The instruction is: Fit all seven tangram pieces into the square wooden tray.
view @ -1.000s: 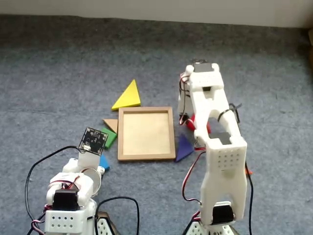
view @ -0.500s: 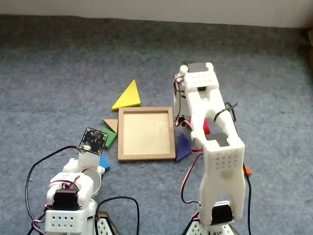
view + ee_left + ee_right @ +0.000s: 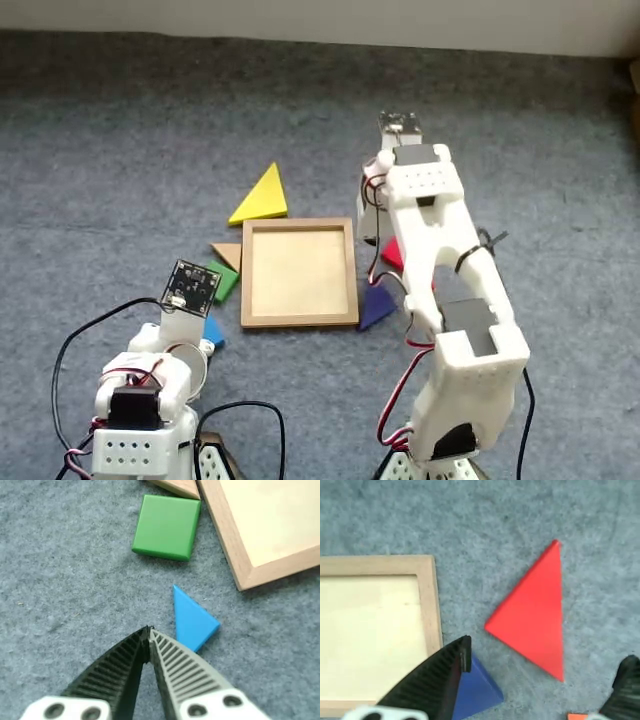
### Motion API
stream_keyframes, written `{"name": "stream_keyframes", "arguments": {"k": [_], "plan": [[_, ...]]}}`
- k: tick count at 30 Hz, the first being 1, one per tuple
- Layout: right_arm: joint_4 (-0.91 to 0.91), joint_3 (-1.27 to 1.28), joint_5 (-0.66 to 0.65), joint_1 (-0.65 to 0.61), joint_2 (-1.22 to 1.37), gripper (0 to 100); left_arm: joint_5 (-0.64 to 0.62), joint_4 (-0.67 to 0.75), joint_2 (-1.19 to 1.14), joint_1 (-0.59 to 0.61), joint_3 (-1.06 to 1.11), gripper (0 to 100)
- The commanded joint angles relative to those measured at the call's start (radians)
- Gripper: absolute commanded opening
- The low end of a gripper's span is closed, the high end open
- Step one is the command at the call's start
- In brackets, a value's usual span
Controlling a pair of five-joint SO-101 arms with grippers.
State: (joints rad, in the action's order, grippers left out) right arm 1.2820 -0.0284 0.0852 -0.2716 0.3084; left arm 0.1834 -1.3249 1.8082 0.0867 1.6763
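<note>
The square wooden tray (image 3: 300,272) lies empty on the carpet, its rim (image 3: 427,600) near my right gripper. A red triangle (image 3: 535,615) sits to the tray's right, and my right gripper (image 3: 545,662) is open just above it, one finger on each side. A dark blue triangle (image 3: 476,689) lies under the near finger, by the tray's corner. My left gripper (image 3: 149,629) is shut with nothing in it, its tips beside the small blue triangle (image 3: 192,621). A green square (image 3: 167,526) and a tan triangle (image 3: 175,486) lie left of the tray (image 3: 260,565). The yellow triangle (image 3: 262,197) lies beyond the tray.
An orange piece (image 3: 577,716) peeks in near the right gripper's far finger. The right arm (image 3: 440,260) stretches along the tray's right side and covers part of the red triangle (image 3: 393,253). Grey carpet (image 3: 120,150) surrounds everything.
The right arm's wrist swung toward the tray, then back out and nearer to its base, uncovering more of the red triangle. The left arm has not moved.
</note>
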Motion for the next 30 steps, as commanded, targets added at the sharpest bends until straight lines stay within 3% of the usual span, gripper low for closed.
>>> {"name": "stream_keyframes", "arguments": {"k": [1,17,22,30], "plan": [[-0.142,0.062,-0.002,0.002,-0.073,41.9,-0.009,-0.005,0.008,0.012,0.021,1],[-0.182,0.108,-0.009,0.028,-0.068,41.9,-0.009,-0.005,0.008,0.012,0.021,1],[-0.177,0.097,-0.011,0.035,0.054,41.9,-0.009,-0.005,0.008,0.012,0.021,1],[-0.101,-0.074,-0.072,0.071,0.174,41.8,-0.009,-0.005,0.008,0.012,0.021,1]]}}
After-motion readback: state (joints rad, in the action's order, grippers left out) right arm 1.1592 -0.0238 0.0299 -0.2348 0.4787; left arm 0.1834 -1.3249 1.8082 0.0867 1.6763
